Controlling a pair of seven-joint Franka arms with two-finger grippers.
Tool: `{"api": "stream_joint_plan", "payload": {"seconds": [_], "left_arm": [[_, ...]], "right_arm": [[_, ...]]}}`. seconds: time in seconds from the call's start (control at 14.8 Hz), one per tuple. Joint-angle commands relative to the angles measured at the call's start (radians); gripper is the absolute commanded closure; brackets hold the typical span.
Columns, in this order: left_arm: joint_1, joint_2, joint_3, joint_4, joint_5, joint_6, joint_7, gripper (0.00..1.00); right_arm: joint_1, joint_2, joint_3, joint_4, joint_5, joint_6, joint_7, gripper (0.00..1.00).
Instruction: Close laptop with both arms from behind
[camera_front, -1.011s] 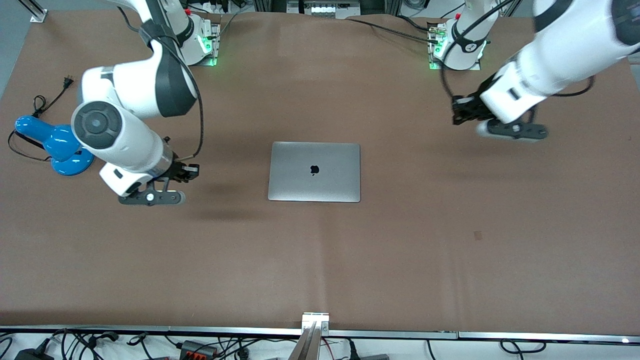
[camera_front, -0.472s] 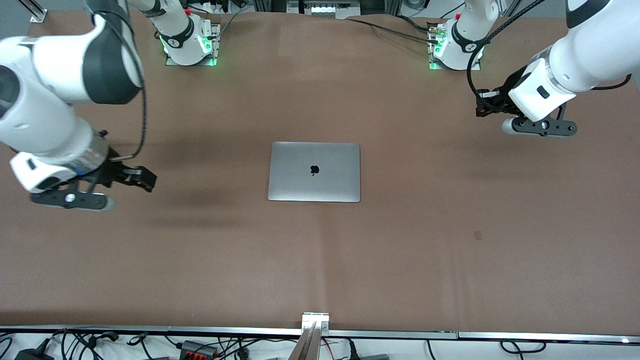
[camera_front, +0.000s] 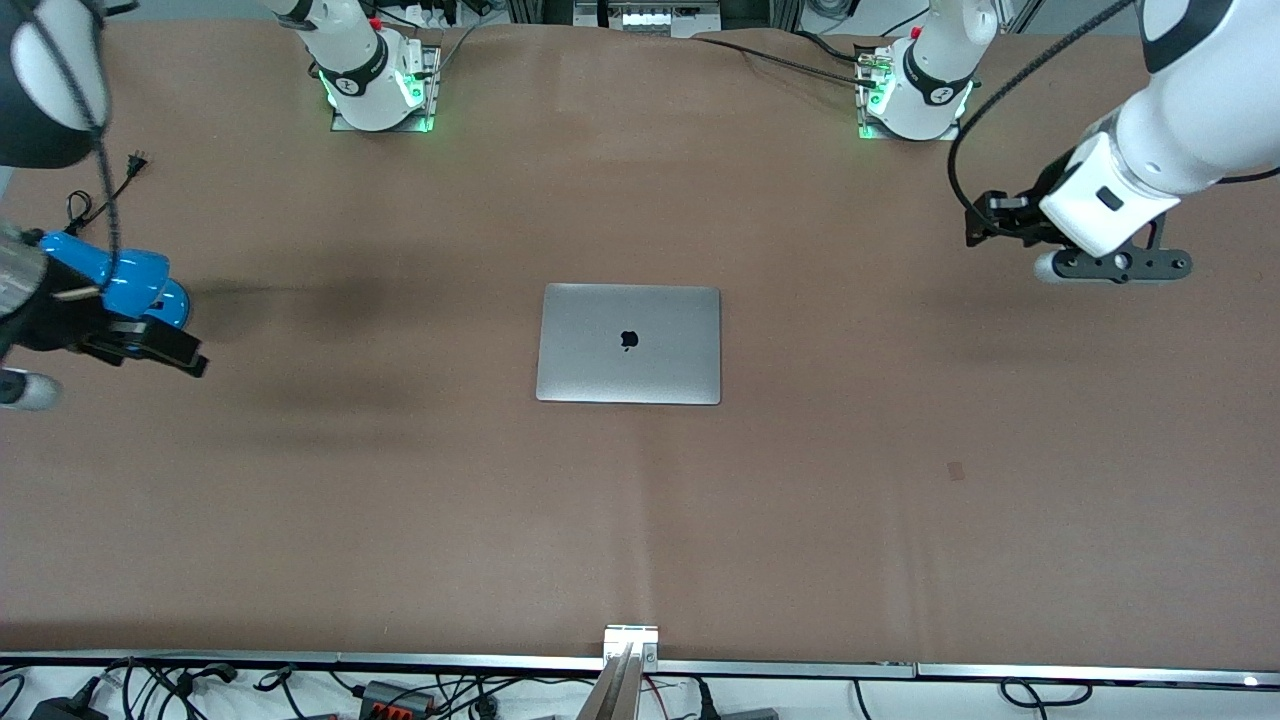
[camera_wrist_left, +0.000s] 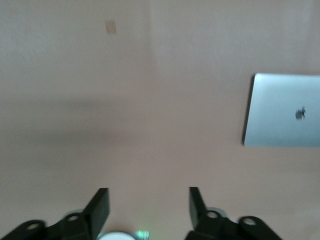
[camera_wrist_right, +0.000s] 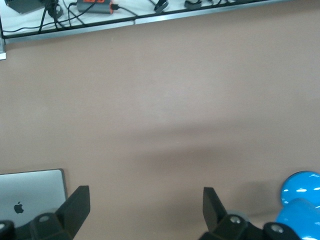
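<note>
The silver-grey laptop (camera_front: 628, 343) lies shut and flat in the middle of the table, its lid with the black apple logo facing up. It also shows in the left wrist view (camera_wrist_left: 282, 110) and in the right wrist view (camera_wrist_right: 31, 192). My left gripper (camera_front: 985, 220) is open and empty in the air over the table toward the left arm's end, well away from the laptop; its jaws stand wide apart in the left wrist view (camera_wrist_left: 147, 200). My right gripper (camera_front: 165, 350) is open and empty at the right arm's end, over the table beside a blue object; it also shows in the right wrist view (camera_wrist_right: 145, 202).
A blue rounded object (camera_front: 140, 285) with a black cord lies at the right arm's end of the table, partly covered by the right arm; it also shows in the right wrist view (camera_wrist_right: 300, 200). Brown table cover (camera_front: 640, 520). Cables run along the table edge nearest the front camera.
Both arms have swung outward, away from the laptop. The right gripper moved far toward its end of the table, the left gripper a little toward its end. The laptop has not moved.
</note>
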Motion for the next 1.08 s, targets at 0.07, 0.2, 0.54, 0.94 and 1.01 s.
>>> {"api": "stream_joint_plan", "payload": {"seconds": [0.07, 0.2, 0.54, 0.94, 1.01], "left_arm": [[-0.022, -0.116, 0.017, -0.141, 0.018, 0.093, 0.034, 0.00], [-0.042, -0.105, 0.017, -0.124, 0.105, 0.091, 0.029, 0.00], [-0.053, -0.103, 0.027, -0.123, 0.104, 0.079, 0.021, 0.00], [-0.042, -0.102, 0.020, -0.123, 0.070, 0.077, 0.021, 0.00], [-0.042, -0.102, 0.020, -0.121, 0.070, 0.077, 0.021, 0.00]], "right_arm": [[-0.071, -0.047, 0.037, -0.019, -0.036, -0.025, -0.108, 0.00], [-0.071, -0.061, 0.037, -0.022, -0.073, -0.083, -0.105, 0.00], [-0.071, -0.206, 0.037, -0.259, -0.078, 0.013, -0.108, 0.00], [-0.070, -0.340, 0.037, -0.423, -0.080, 0.018, -0.122, 0.00], [-0.070, -0.342, 0.037, -0.420, -0.080, 0.011, -0.123, 0.00]]}}
